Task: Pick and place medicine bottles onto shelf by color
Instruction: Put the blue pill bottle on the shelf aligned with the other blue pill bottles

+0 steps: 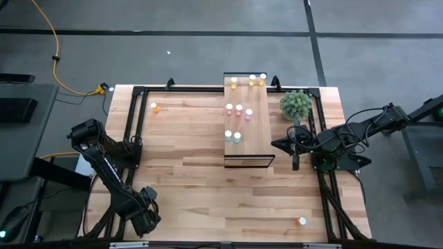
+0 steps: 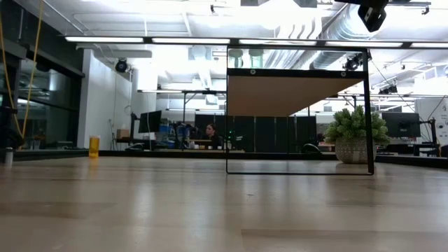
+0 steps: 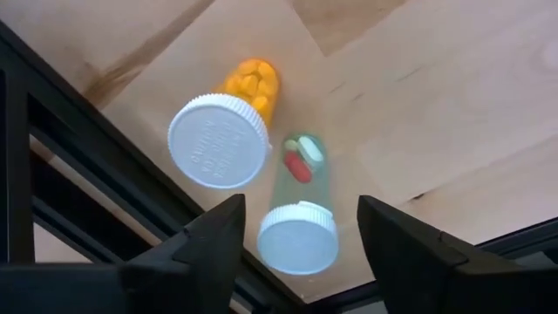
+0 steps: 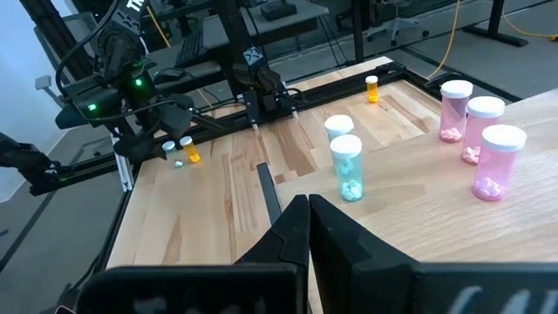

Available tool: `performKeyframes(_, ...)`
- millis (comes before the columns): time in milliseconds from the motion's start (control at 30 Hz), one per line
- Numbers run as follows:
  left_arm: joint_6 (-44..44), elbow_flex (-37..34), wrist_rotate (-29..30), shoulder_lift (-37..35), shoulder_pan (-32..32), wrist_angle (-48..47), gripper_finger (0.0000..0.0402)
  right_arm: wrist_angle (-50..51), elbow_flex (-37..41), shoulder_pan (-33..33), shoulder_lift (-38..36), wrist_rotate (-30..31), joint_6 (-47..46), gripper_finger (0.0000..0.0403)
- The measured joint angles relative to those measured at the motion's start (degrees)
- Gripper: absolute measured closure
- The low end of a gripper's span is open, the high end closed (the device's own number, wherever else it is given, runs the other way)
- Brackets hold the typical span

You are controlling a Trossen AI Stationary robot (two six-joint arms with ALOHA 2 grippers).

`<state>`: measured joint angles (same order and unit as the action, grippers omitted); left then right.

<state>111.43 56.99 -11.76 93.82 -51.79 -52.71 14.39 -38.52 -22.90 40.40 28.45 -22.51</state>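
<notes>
Two medicine bottles stand upright on the table near its front left corner: an orange one [image 3: 228, 122] and a pale blue-green one [image 3: 301, 209], both white-capped. My left gripper [image 3: 301, 228] hangs open over them, pointing down, with a finger on each side of the blue-green bottle's cap and a gap at both sides. The high view hides this pair under my left gripper [image 1: 146, 216]. The shelf [image 1: 257, 131] carries yellow [image 1: 252, 79], pink [image 1: 239, 109] and blue-green bottles [image 1: 232, 136], all standing upright. My right gripper [image 4: 307, 218] waits shut beside the shelf's right edge.
A loose orange bottle [image 1: 155, 108] stands at the far left of the table and another [image 1: 302, 221] near the front right. A potted plant [image 1: 296, 104] sits right of the shelf. Dark frame rails [image 3: 96, 174] run close beside the two bottles.
</notes>
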Motion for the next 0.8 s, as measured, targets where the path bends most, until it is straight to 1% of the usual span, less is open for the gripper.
performKeyframes(267,-0.6,0.0,-0.9,0.0,0.0,-0.1,0.0253,0.0,0.0,0.0,0.0,0.1,0.0,0.0403)
performKeyframes(467,-1.1,0.0,-2.9,-0.4,0.0,-0.1,0.0287,0.1,0.0,0.0,0.0,0.1,0.0,0.0403)
performKeyframes(600,-1.5,0.0,-3.1,-1.9,0.0,-0.2,0.0298,0.1,0.0,0.0,0.0,0.2,0.0,0.0403)
performKeyframes(800,-1.6,0.8,-3.5,-5.5,0.0,0.1,0.0292,0.2,0.0,0.0,0.0,0.1,0.0,0.0403)
